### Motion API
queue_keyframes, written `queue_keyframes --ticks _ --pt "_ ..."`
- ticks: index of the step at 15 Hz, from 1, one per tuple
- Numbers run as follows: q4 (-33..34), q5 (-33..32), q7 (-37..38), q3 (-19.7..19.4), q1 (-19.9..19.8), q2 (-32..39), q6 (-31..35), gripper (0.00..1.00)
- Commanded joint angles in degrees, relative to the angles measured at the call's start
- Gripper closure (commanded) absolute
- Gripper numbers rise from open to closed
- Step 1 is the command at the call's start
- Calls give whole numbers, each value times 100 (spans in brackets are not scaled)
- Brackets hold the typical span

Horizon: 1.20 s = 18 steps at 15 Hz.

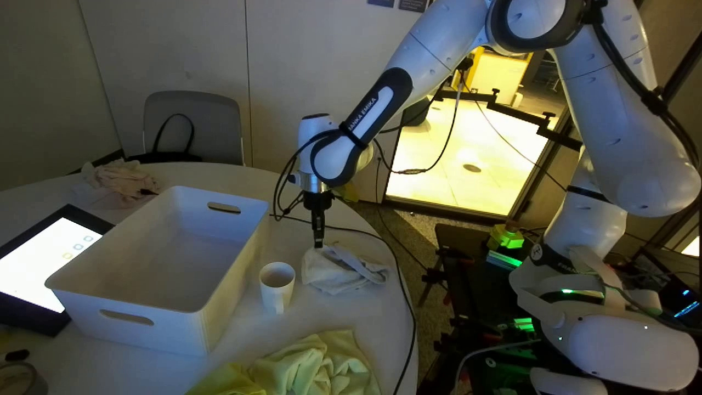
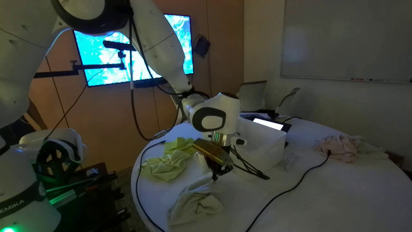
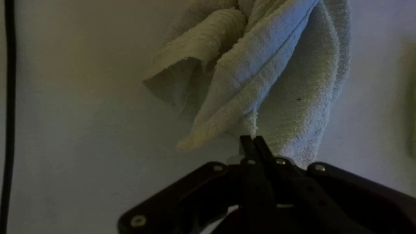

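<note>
Screen [image 1: 44, 258], lit, at left in an exterior view; then white bin [image 1: 170, 326] and mug [image 1: 274, 293] on pale counter [image 1: 236, 337]; then black tool [image 1: 318, 244] pointing down, fingertips [image 3: 247, 148] together, at edge of crumpled, pale cloth [image 1: 343, 274]; gripping it.

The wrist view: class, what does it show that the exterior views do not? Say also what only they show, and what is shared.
Only the wrist view shows a tiny dark speck on the whitish cloth.

Only the exterior views show the white bin, black-framed lit screen and pink cloth.

All share the whitish cloth, the black cable, the table and the jaws.
</note>
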Motion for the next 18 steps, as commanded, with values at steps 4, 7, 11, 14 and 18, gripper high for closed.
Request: queue_keyframes --ticks 4,7,11,14,18 --pt "-345 362 165 129 -190 -636 422 99" --pt "-557 966 126 356 -447 -1138 818 99" --pt "-925 1921 33 590 -709 -1985 1273 99" --pt "-1350 2749 -243 708 -790 -2742 1573 99" --pt "-1848 3413 -332 753 -738 -3765 1622 99"
